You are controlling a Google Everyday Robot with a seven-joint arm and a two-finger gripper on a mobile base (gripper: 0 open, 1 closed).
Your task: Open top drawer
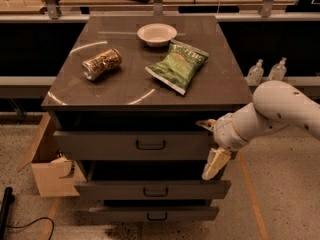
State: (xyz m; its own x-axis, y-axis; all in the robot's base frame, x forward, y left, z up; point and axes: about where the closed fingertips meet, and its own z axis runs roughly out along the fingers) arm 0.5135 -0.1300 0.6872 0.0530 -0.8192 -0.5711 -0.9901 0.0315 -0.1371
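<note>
We see the gripper (212,145) at the right end of the top drawer (100,145), fingers spread apart, one near the front's upper edge and one hanging below it. Nothing stands before the handle (151,145), so the way in from the front is free. Underneath, the middle drawer (150,189) stands partly out and narrows any approach from below. A cardboard box (47,171) crowds the cabinet's left side, and the arm (280,109) fills the right.
</note>
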